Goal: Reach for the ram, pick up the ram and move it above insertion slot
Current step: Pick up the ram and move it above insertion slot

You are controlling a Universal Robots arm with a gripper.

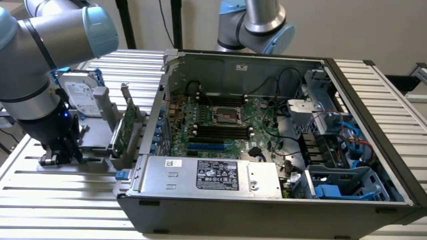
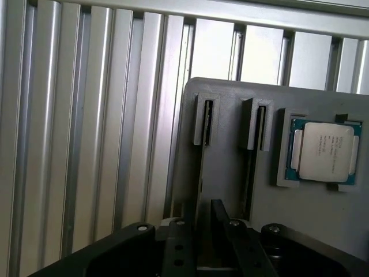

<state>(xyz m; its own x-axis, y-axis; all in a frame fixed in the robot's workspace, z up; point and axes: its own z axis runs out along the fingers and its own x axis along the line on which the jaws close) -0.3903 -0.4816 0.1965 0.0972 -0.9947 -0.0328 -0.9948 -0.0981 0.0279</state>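
Observation:
My gripper is down low on a grey parts holder at the exterior view's left, beside the open computer case. In the wrist view its two dark fingers stand on either side of a thin edge that runs out of a slot in the holder. That edge looks like the ram seen edge-on, though no green shows. A narrow gap remains between it and one finger, so the gripper is open. The black memory slots lie on the motherboard inside the case.
A silver hard drive with blue rails and a green expansion card stand upright on the holder between my arm and the case wall. A processor chip lies in a holder pocket. A second arm stands behind the case.

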